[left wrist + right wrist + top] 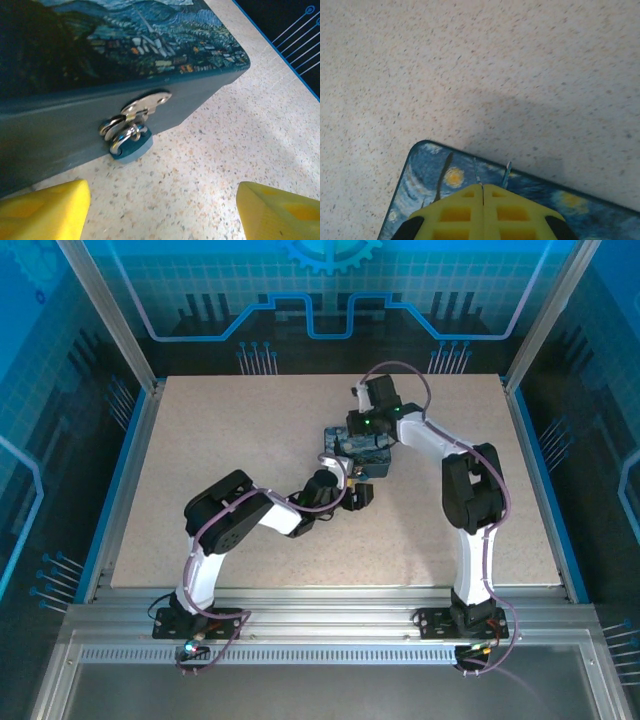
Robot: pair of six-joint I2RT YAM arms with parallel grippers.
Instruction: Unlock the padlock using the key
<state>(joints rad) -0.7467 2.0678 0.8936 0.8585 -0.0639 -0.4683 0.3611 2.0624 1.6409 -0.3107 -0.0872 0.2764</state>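
Left wrist view shows the padlock [134, 147] up close. It is small, with a blue body and a shiny silver loop. The loop goes through a silver hasp [148, 102] on the side wall of a box [165, 45]. The box is dark blue-green, and its lid has a painting of a swirly night sky over a little town.

The padlock hangs low on that wall, right down by the speckled bench [225, 150]. Its long way runs up and down the wall. The loop end is up at the hasp and the blue body is down by the bench, tipped a bit sideways. I cannot tell if the body touches the bench. Some more shiny metal bits bunch up just beside the loop, and I cannot tell what they are.

The left jaws are spread wide and hold nothing. Their yellow fingers [45, 210] sit at the bottom corners of this view, near the padlock but apart from it.

In the right wrist view, the right jaws are squeezed tight, with their yellow fingers [465, 210] pressed flat together. They are over a corner of the painted lid.

From the top view, the box sits in the middle of the bench. The left arm [230, 525] reaches its near side and the right arm [470, 490] bends over its top.
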